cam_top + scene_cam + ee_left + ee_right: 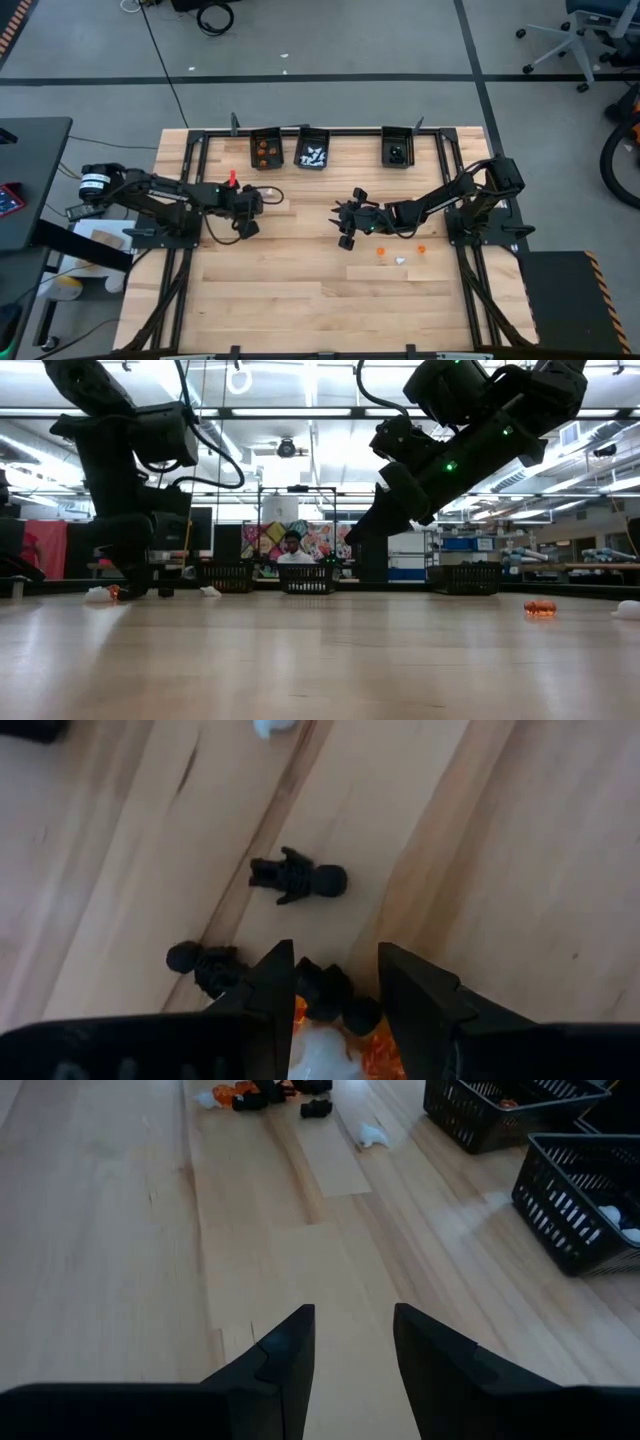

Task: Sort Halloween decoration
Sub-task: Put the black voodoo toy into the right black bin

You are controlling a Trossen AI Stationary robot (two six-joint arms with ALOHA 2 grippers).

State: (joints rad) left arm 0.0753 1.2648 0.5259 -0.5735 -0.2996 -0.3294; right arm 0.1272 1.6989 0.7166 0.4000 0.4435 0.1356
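The Halloween decoration is many tiny trinkets. A loose cluster lies under my left gripper (247,215): two black figures (300,878) (200,965) lie on the wood beside it. A third black one (335,1000), with orange and white bits, lies between the open fingers. My left gripper (335,960) points steeply down, close to the table. Right of centre, my right gripper (345,228) hangs open and holds nothing (355,1315). Near it lie two orange trinkets (381,252) (420,248) and a white one (400,260). My left gripper comes from above, slanting down, with one finger (270,995) on either side of a black trinket (345,1010) that lies on the table. Whether the fingers touch it, I cannot tell.
Three small black bins stand along the far edge: one with orange pieces (265,150), one with white (313,152), one with black (397,150). A white trinket (372,1135) lies apart from the cluster. Bare wood fills the near half of the table (320,310).
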